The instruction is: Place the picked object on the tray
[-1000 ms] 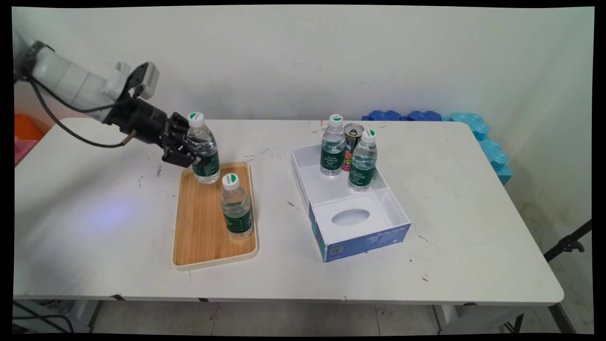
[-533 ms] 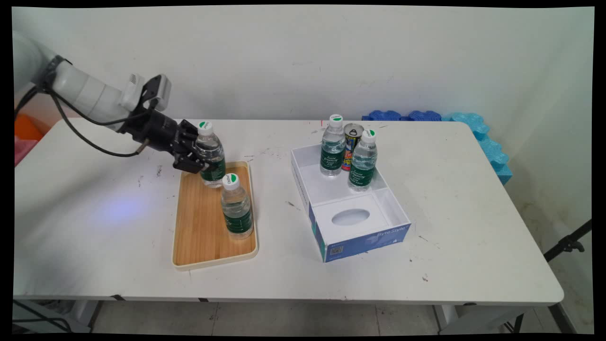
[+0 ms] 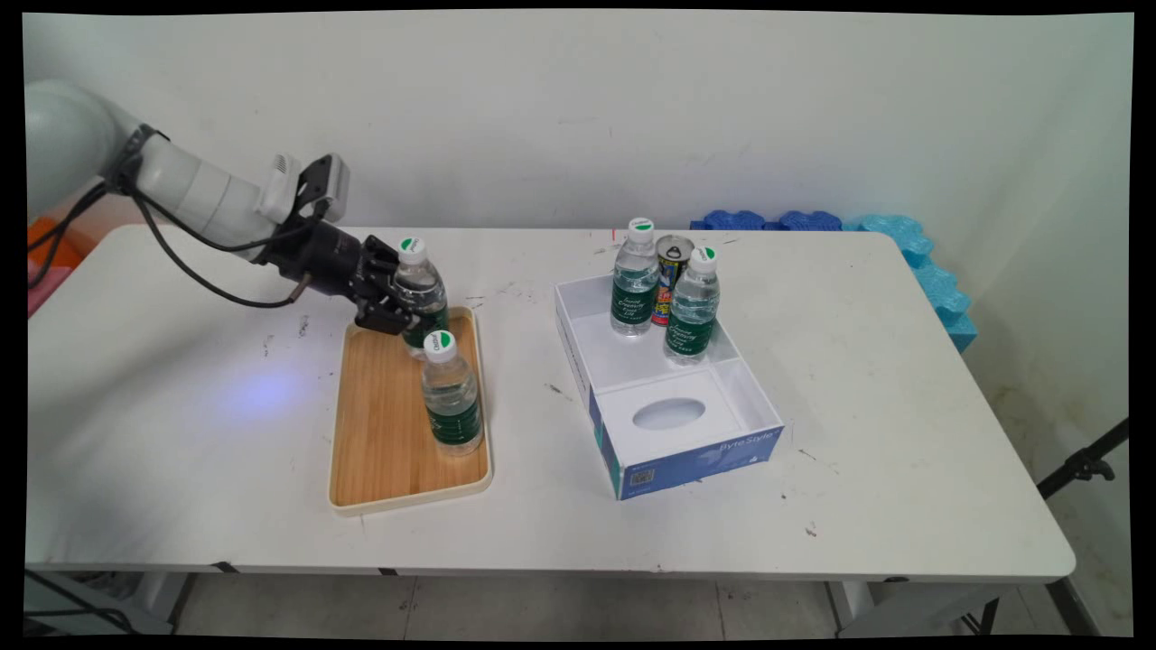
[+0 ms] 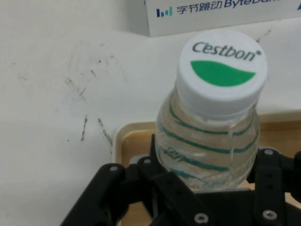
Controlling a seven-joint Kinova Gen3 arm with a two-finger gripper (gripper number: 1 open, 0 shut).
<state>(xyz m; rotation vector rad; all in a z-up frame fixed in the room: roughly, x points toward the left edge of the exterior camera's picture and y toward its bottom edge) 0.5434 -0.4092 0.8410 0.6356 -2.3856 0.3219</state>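
Observation:
My black gripper point(image 3: 404, 311) is shut on a clear water bottle point(image 3: 421, 291) with a green label and a white-and-green cap, held over the far end of the wooden tray point(image 3: 379, 433). The hand view shows that same bottle point(image 4: 211, 132) clamped between the fingers, its Cestbon cap tilted toward the camera, with the tray's rim point(image 4: 123, 136) below it. A second water bottle point(image 3: 450, 394) stands upright on the tray, just in front of the held one.
A white and blue open box point(image 3: 713, 406) lies right of the tray; two water bottles point(image 3: 635, 280) point(image 3: 694, 307) stand in its far compartment, with a can point(image 3: 671, 275) behind them. Blue foam blocks point(image 3: 912, 262) line the table's far right corner.
The gripper has carried the bottle to the right and down toward the tray, closer to the bottle that stands there. Nothing else moved.

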